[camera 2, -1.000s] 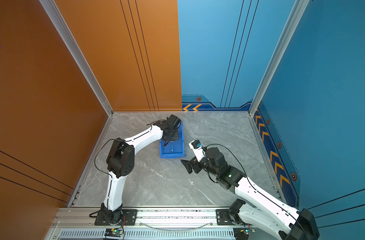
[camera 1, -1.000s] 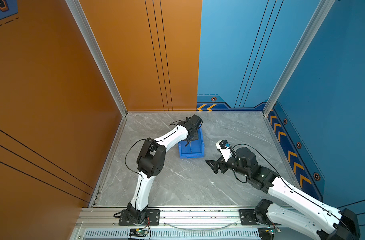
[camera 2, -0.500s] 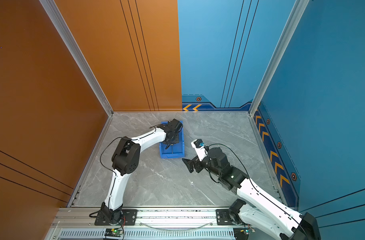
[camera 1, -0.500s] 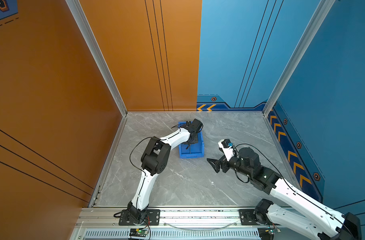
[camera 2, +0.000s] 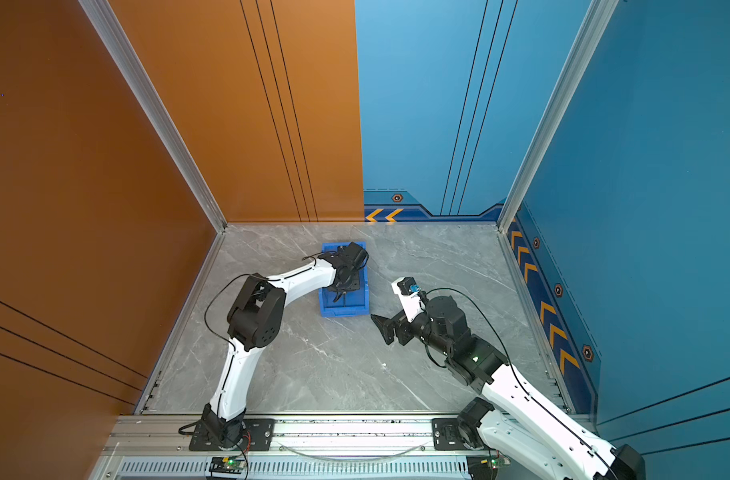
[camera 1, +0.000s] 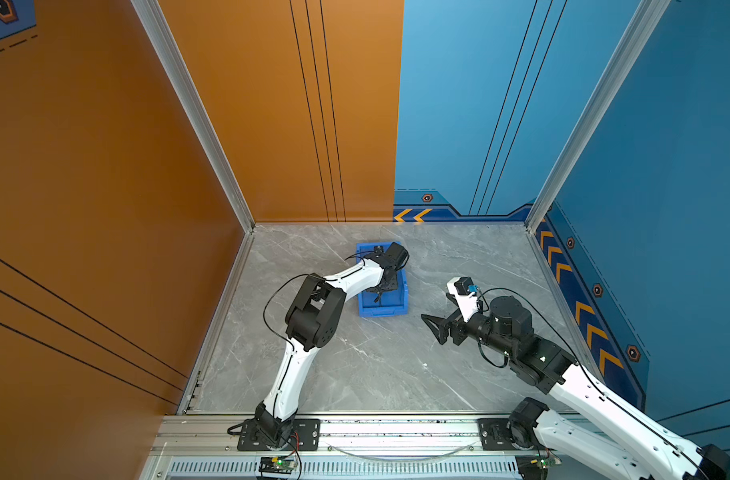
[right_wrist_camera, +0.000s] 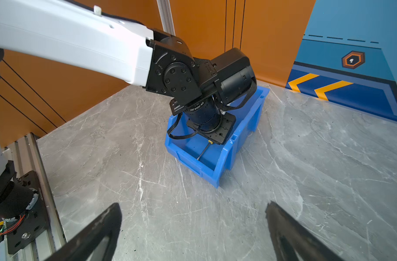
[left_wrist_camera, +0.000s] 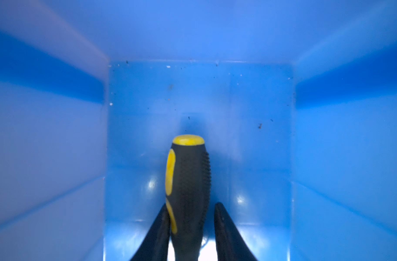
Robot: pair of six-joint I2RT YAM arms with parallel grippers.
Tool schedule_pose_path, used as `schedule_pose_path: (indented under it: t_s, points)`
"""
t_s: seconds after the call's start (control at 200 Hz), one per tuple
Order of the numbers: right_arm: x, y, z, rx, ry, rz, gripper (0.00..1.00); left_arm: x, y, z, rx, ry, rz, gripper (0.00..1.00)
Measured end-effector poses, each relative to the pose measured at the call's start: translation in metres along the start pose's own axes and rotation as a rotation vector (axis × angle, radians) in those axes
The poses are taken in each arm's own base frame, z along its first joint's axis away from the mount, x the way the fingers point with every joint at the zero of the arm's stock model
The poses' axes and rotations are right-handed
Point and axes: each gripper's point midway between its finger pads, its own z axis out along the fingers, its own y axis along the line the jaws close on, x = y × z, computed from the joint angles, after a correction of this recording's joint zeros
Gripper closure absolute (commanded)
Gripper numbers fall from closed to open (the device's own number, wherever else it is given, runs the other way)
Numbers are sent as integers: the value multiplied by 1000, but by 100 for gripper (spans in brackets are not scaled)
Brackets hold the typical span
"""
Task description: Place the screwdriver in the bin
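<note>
In the left wrist view the screwdriver (left_wrist_camera: 188, 180), black handle with yellow patches, points down inside the blue bin (left_wrist_camera: 46, 135). My left gripper (left_wrist_camera: 191, 205) straddles the handle: one finger touches it, while the other finger (left_wrist_camera: 224, 226) stands a small gap away. In both top views the left gripper (camera 1: 378, 296) (camera 2: 339, 296) reaches down into the bin (camera 1: 380, 309) (camera 2: 342, 309). The right wrist view shows the thin shaft of the screwdriver (right_wrist_camera: 203, 152) slanting to the floor of the bin (right_wrist_camera: 238, 135). My right gripper (camera 1: 432, 330) (right_wrist_camera: 193, 208) hovers open and empty over the table, right of the bin.
The grey marble table (camera 1: 376, 365) is enclosed by orange walls on the left and back and blue walls on the right. An aluminium rail (camera 1: 396, 428) carrying both arm bases runs along the front edge.
The left arm has lowered its gripper deeper into the bin, and the jaws have parted from the screwdriver handle. The right arm has shifted slightly.
</note>
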Motion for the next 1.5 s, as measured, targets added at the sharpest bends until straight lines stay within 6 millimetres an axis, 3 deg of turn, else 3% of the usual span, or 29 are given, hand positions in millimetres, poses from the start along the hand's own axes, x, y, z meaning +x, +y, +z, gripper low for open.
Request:
schedule_pose_path:
  t_s: [0.175, 0.3, 0.561, 0.871, 1.046, 1.066, 1.157, 1.307, 1.497]
  points:
    - [-4, 0, -7, 4, -20, -1, 0, 1, 4, -3, -8, -5, -4, 50]
    - [-6, 0, -14, 3, -31, -3, 0, -6, 5, -17, 1, -28, -7, 47]
    - [3, -2, -22, 18, 2, -8, 0, -24, -5, -91, 81, -142, 1, 40]
    - [4, -15, -41, 104, -15, -7, 0, 12, -1, -164, 148, -205, 82, 26]
    - [11, -26, -49, 176, -9, 21, 0, 32, 18, -190, 174, -220, 97, 15]
    - [12, -28, -50, 186, -8, 26, 0, 35, 22, -192, 174, -221, 101, 9]
    - [19, -38, -51, 240, 5, 51, 0, 43, 35, -197, 174, -223, 115, 0]
    - [29, -55, -56, 343, 17, 97, 0, 58, 59, -199, 168, -216, 140, 2]
    - [34, -76, -65, 475, 4, 137, 0, 76, 108, -190, 151, -208, 142, 2]
